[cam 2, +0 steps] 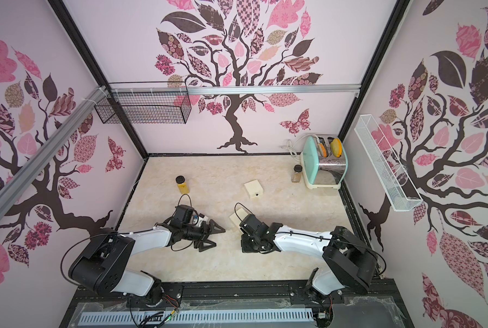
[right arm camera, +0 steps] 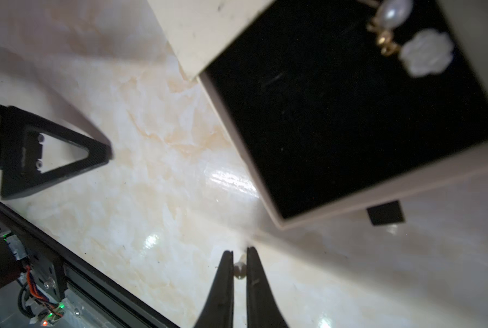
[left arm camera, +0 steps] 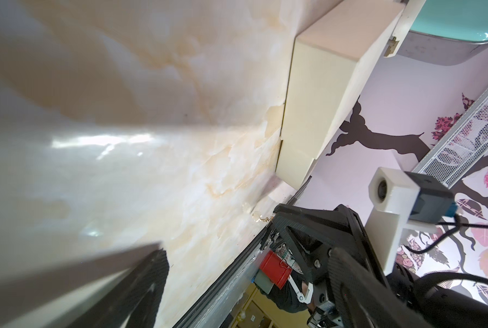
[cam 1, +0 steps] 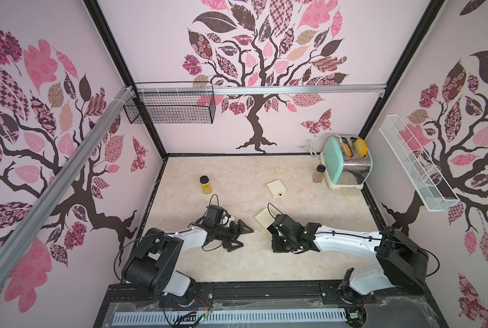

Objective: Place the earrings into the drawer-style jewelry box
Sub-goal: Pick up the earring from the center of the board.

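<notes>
Earrings [right arm camera: 426, 52] with a pearl drop and a white flower on gold links lie in one corner of the black-lined drawer [right arm camera: 379, 196], which stands pulled out of the cream jewelry box [right arm camera: 208, 28]. One more earring [right arm camera: 240, 268], small and pale, sits pinched between the fingers of the right pincer [right arm camera: 240, 250], whose jaws are nearly together around it. That pincer is outside the drawer, just beside its front wall with the black pull tab [right arm camera: 384, 215], low over the marbled worktop [right arm camera: 152, 170]. In the left wrist view a short gold chain [left arm camera: 262, 218] shows at the same pincer's tip, against the worktop; whether it belongs to the pinched earring I cannot tell.

The left pincer [cam 1: 247, 237] lies near the jewelry box on its left side, not touching it, its two triangular fingers spread wide with nothing between them. In both top views the right wrist covers the drawer. Just beyond the jewelry box sits a second small cream box [cam 1: 276, 188]. Farther beyond and to the right stand a mint-green toaster [cam 1: 348, 162] and a spice jar [cam 1: 319, 173]. Beyond and to the left stands a jar of yellow contents [cam 1: 205, 184].
</notes>
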Controlling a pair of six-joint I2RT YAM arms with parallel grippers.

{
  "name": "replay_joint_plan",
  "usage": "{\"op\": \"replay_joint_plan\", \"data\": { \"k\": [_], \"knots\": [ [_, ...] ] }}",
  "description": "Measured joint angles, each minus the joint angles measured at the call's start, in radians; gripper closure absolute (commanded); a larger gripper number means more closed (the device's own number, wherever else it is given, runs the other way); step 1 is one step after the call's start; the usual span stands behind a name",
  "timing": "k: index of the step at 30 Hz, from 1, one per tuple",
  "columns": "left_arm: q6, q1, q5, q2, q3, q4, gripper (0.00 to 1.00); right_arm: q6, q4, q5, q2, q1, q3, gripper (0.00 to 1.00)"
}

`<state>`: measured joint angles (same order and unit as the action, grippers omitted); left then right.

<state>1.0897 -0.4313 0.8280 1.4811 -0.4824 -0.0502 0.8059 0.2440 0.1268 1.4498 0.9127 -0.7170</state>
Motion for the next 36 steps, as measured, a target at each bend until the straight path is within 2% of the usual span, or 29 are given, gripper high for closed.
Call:
{"op": "replay_joint_plan", "data": {
  "k": [3, 8, 11, 25, 36],
  "knots": [
    [0.043, -0.042, -0.004, 0.018, 0.0, -0.064, 0.26, 0.007, -0.034, 0.013, 0.0, -0.014, 0.0, 0.9],
    [0.12, -0.079, -0.004, 0.043, 0.004, -0.193, 0.53, 0.014, -0.084, 0.037, 0.0, -0.041, 0.0, 0.9],
    [0.158, -0.094, -0.004, 0.049, 0.009, -0.256, 0.65, 0.022, -0.107, 0.051, 0.001, -0.055, -0.002, 0.9],
    [0.215, -0.11, 0.0, 0.05, 0.039, -0.38, 0.69, 0.035, -0.17, 0.106, 0.04, -0.078, -0.055, 0.9],
    [0.221, -0.111, 0.009, 0.05, 0.04, -0.399, 0.82, 0.048, -0.194, 0.14, 0.055, -0.078, -0.077, 0.9]
  ]
}}
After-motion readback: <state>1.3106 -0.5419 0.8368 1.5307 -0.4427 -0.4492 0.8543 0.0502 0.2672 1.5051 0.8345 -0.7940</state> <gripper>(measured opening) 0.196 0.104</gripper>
